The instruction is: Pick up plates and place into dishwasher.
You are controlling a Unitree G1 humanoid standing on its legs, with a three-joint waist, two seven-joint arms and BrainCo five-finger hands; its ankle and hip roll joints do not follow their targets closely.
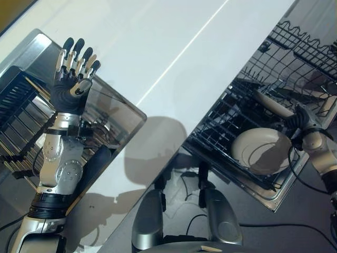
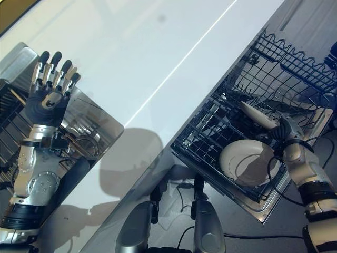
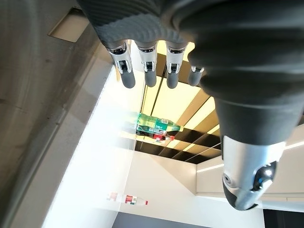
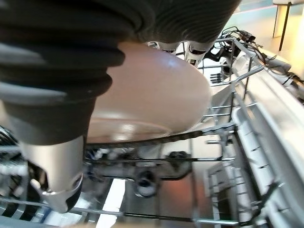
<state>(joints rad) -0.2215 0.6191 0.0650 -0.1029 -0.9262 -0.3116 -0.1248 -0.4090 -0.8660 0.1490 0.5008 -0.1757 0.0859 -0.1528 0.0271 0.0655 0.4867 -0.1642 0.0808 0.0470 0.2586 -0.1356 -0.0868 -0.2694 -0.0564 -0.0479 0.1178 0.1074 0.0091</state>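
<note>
A black wire dishwasher rack (image 1: 247,100) stands pulled out at the robot's right, and a round cream ceramic plate (image 1: 258,150) lies almost flat in its near end, face up. A second cream plate (image 1: 274,105) stands on edge in the tines just beyond it, and the right robot hand (image 1: 301,120) is at the near rim of that upright plate. In the right wrist view the plate's pale underside (image 4: 156,90) lies right under the palm with the thumb (image 4: 52,180) below it, but the fingers are spread open, not clamped on the plate; I judge it is seated between the tines and already let go

The left robot hand (image 1: 73,68) is raised over a shiny steel sink basin (image 1: 113,113) set into the white surface (image 1: 174,58), fingers straight and spread apart, holding nothing. A dark slatted drying rack (image 1: 16,100) sits in the basin behind that arm; whether more plates wait there I cannot tell

As far as the pictures go, one plate is loaded, though lying flat, not standing, and a second is in the rack under the right hand. What remains is to draw the hand clear of the wires, and fetch any plates left
</note>
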